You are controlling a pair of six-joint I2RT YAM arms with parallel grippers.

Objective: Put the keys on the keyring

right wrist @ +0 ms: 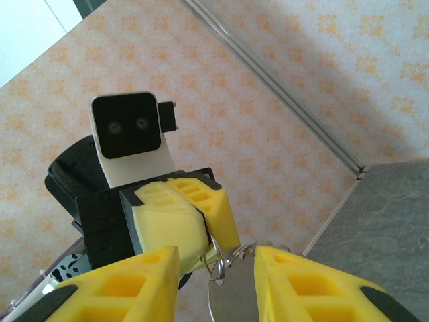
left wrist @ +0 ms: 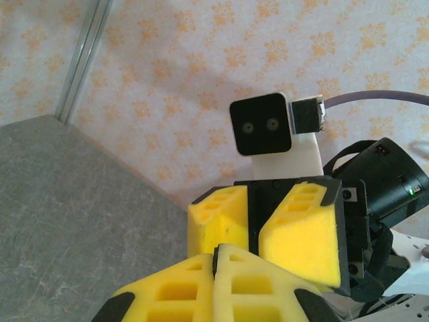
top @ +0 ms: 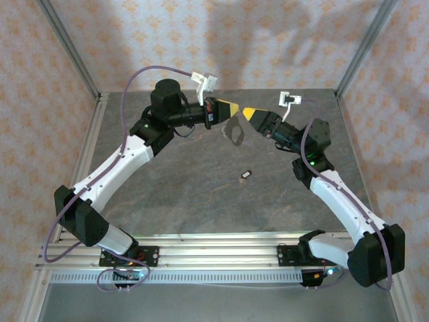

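Note:
My two grippers meet tip to tip high over the back of the table. The left gripper [top: 234, 107] [left wrist: 216, 258] [right wrist: 213, 231] is shut on the keyring [right wrist: 218, 265], a thin wire loop sticking out from between its yellow pads. A flat silvery key [right wrist: 231, 298] hangs at the ring. It sits between the spread fingers of my right gripper [top: 247, 112] [right wrist: 216, 258] [left wrist: 253, 228], against the right finger [right wrist: 295, 282] and clear of the left one. Another small dark key [top: 246, 175] with a silvery end lies on the table mid-way between the arms.
The grey table [top: 188, 194] is walled by patterned panels, with metal posts at the back corners [top: 94, 87] [top: 345, 84]. An aluminium rail [top: 214, 245] carries both arm bases at the near edge.

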